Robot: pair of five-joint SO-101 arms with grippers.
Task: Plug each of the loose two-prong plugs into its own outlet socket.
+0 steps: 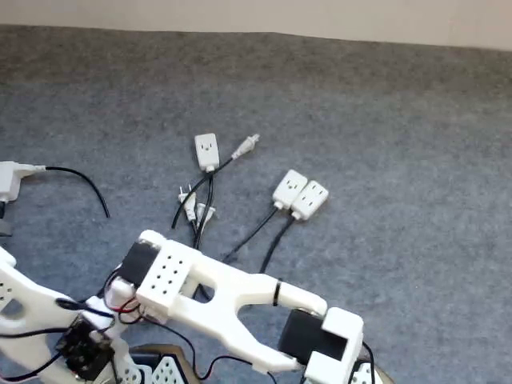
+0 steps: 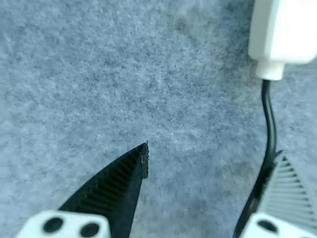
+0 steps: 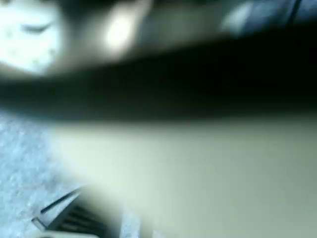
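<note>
Three white outlet sockets lie on the grey carpet: one [image 1: 206, 150] at the middle, and a pair [image 1: 290, 189] [image 1: 310, 200] side by side to its right. A loose white plug [image 1: 246, 146] rests beside the middle socket. Two more small plugs [image 1: 188, 198] [image 1: 204, 212] lie below it among black cables. My left gripper [image 2: 213, 153] is open just above the carpet. A black cable [image 2: 270, 134] runs from a white block [image 2: 282, 34] past its grey finger [image 2: 287, 188]. My right gripper [image 3: 64, 218] shows as a ribbed edge against a blurred beige surface.
A white arm [image 1: 232, 300] lies folded across the near edge, close to the cable ends. Another white block [image 1: 10, 180] with a black cable sits at the far left. Open carpet [image 1: 384, 120] stretches to the back and right.
</note>
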